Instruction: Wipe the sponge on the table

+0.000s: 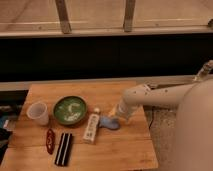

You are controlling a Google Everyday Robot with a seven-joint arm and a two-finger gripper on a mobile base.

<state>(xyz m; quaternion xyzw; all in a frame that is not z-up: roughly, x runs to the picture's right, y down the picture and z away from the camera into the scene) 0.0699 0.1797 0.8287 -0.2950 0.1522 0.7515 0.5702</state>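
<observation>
The light-blue sponge [109,122] lies flat on the wooden table [115,150], right of centre. My gripper [116,114] comes in from the right on a white arm and sits low at the sponge's right end, touching or just above it. A white tube [91,127] lies directly to the left of the sponge.
A green bowl [70,110] sits left of centre, with a translucent cup [38,113] at the far left. A red object [50,140] and a black bar [63,148] lie near the front left. The table's right edge runs under my arm.
</observation>
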